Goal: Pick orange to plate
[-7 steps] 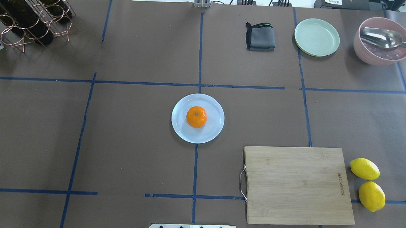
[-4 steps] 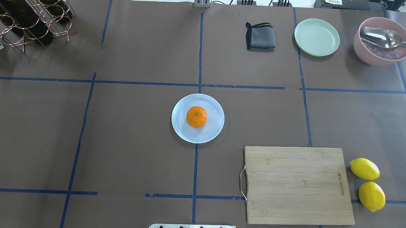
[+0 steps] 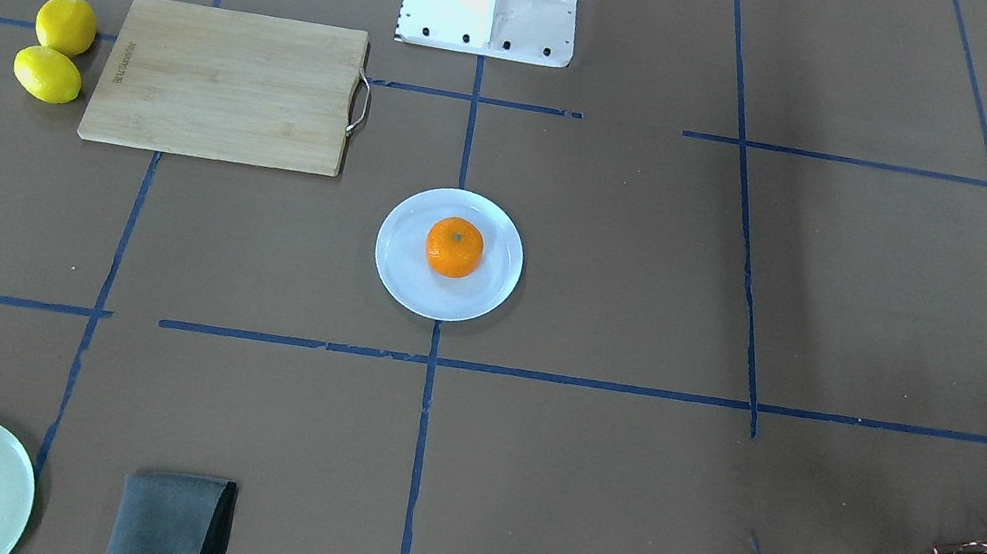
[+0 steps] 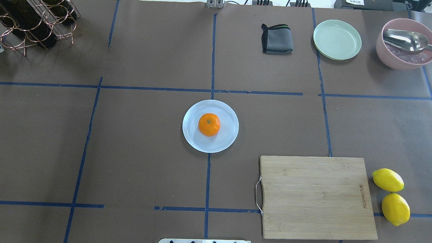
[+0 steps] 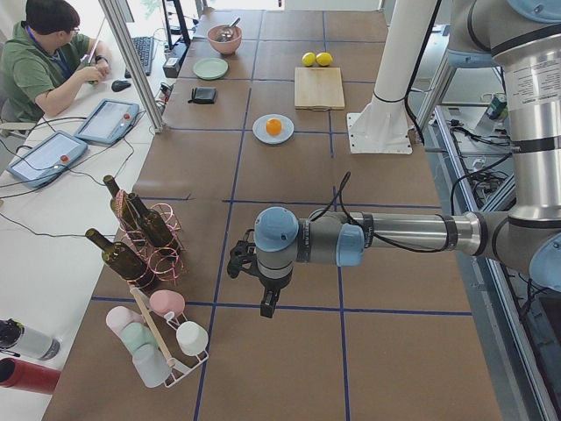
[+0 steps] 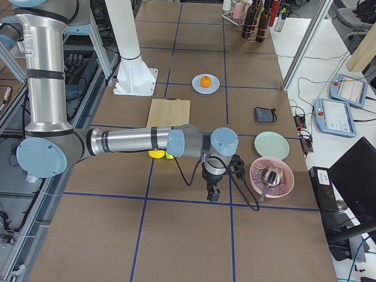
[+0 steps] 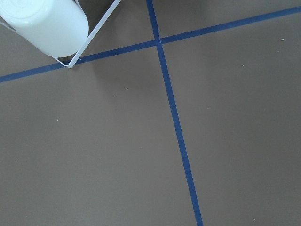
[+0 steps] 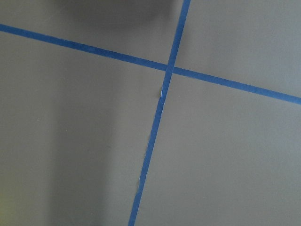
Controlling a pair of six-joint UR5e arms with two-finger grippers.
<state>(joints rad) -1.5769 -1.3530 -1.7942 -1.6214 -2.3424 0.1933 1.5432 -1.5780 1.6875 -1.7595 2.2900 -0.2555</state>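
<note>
The orange [image 4: 209, 124] rests in the middle of the pale bluish-white plate [image 4: 227, 136] at the table's centre, also seen as orange [image 3: 454, 247] on plate [image 3: 398, 270] from the front. Neither gripper is near it. My left gripper [image 5: 267, 306] hangs over the table's far left end, near the bottle rack, shown only in the left side view. My right gripper [image 6: 212, 194] hangs over the far right end beside the pink bowl, shown only in the right side view. I cannot tell whether either is open or shut.
A wooden cutting board [image 4: 315, 197] lies right of the plate, with two lemons [image 4: 391, 196] beyond it. A folded grey cloth [image 4: 277, 39], a mint-green plate [image 4: 337, 39] and a pink bowl with a spoon [image 4: 407, 43] sit at the back right. A bottle rack [image 4: 29, 14] stands back left.
</note>
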